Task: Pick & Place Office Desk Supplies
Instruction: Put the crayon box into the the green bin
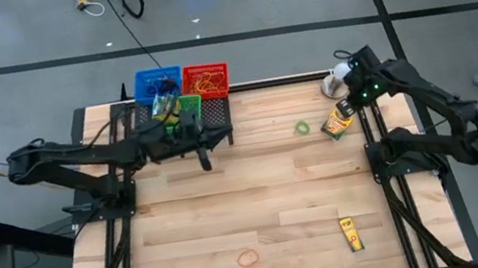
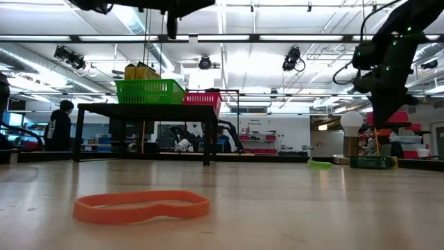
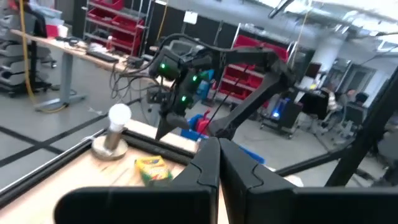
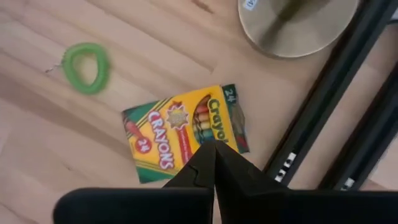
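Hovering fully closed and empty, right end effector (image 4: 214, 149) sits directly above the flat yellow cardboard crayon box (image 4: 183, 132). Judged light, rigid; grip across its narrow sides.

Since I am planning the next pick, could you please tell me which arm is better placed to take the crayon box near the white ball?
Right. Its hand, shut, hangs directly over that crayon box; the left hand is across the table by the baskets.
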### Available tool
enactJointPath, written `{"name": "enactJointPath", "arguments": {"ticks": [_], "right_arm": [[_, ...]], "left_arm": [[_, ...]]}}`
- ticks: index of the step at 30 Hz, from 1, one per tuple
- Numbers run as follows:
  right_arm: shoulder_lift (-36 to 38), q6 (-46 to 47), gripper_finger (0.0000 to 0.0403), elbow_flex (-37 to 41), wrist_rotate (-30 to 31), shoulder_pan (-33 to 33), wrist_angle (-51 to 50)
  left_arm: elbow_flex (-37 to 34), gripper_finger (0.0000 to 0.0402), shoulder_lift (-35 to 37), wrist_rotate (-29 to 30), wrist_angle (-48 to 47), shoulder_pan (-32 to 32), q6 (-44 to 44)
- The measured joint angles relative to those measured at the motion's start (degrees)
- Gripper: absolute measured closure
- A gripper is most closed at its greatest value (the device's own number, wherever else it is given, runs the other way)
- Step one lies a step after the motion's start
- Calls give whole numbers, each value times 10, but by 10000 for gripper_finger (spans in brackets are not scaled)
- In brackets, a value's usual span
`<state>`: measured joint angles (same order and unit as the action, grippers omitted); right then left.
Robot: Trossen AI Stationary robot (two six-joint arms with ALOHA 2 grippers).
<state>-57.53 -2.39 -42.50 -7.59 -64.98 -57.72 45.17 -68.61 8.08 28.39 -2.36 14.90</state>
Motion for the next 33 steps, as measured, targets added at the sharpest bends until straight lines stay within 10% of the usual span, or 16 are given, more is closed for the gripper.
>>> {"name": "enactJointPath", "arguments": {"ticks": [17,26,33], "right_arm": [[-120,14,225,4,-13,-67,26],[-11,233,379,64,51,-5,72],[39,438,398,151,169,93,156]], "left_arm": [[-60,395,106,25,-39,10,11],[-60,394,107,36,-40,16,9],[-60,393,107,52,-43,20,7]]}}
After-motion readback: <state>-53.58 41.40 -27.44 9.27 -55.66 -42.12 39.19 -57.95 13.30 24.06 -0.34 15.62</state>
